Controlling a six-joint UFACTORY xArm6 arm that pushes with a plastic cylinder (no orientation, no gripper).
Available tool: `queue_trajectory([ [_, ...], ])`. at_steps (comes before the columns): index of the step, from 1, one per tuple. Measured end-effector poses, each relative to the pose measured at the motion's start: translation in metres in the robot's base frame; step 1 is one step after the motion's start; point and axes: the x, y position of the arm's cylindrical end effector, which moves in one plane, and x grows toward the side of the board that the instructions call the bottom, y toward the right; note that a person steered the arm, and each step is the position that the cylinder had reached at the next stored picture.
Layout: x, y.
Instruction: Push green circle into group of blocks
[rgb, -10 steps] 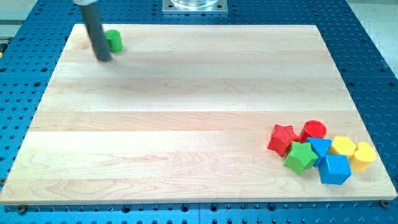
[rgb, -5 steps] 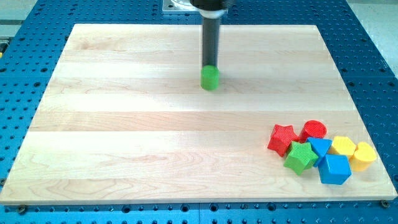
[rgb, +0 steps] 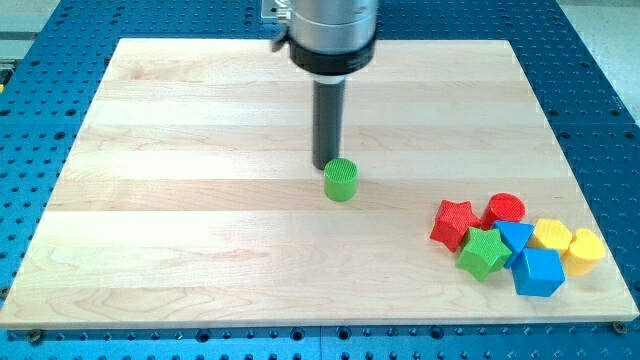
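- The green circle (rgb: 341, 180) stands upright on the bench (rgb: 200, 220), about midway between its left and right edges and a little nearer the top edge than the bottom.
- My tip (rgb: 327, 165) sits just above and slightly left of the circle, touching it or very close; which one, I cannot tell.
- The rod rises straight from the tip to a wide grey collar at the bench's top edge.
- There is no hand on this arm, only the rod, so nothing is spread or pinched.
- The group lies near the bench's bottom right corner, well apart from the circle.
- Nearest the circle is a red star (rgb: 453, 223), with a green star (rgb: 483, 251) touching it below right.
- A red circle (rgb: 505, 209) stands at the top of the group, just right of the red star.
- A blue block (rgb: 516, 237), shape unclear, is wedged in the middle, and a blue cube (rgb: 537, 272) sits below it, nearest the bottom edge.
- Two yellow blocks (rgb: 568, 242) close the group, nearest the right edge; their shapes are hard to make out.
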Motion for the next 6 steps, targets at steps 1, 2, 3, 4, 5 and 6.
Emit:
queue_trajectory([
  [1, 0.021, -0.006],
  [2, 0.048, 0.017],
  [3, 0.059, 0.042],
  [4, 0.060, 0.077],
  [5, 0.059, 0.078],
  [6, 0.062, 0.112],
])
